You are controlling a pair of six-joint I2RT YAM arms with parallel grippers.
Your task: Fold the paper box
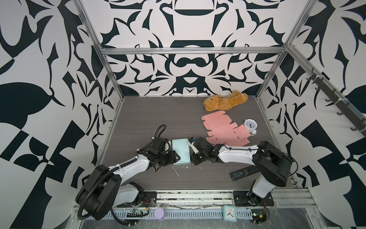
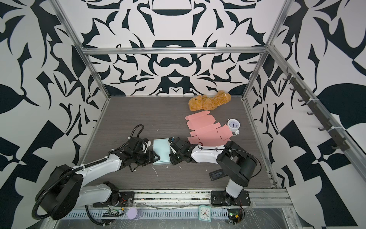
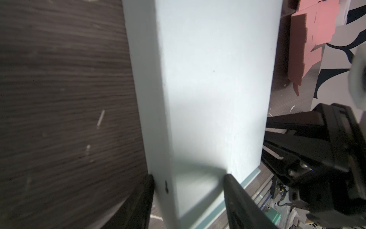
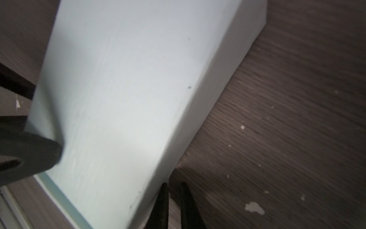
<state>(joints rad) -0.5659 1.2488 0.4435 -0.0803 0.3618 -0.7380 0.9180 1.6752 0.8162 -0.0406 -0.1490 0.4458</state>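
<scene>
- Currently seeing the pale-blue paper box point(image 1: 180, 151) lying folded shut just left of the flat pink sheet point(image 1: 223, 132), not touching it.
- Straddling the box corner farthest from that sheet with the left gripper point(image 3: 189, 176): jaws about half spread, 1 fingertip point(image 3: 150, 182) touching a side wall; firm clamping impossible to tell.
- Pressing the right gripper point(image 4: 174, 190), between box and sheet, against the box wall, its 2 fingers nearly together and holding nothing.

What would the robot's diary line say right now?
box: blue, folded | left hand: astride box corner | right hand: nearly shut, at box side | pink sheet: flat, unfolded
</scene>
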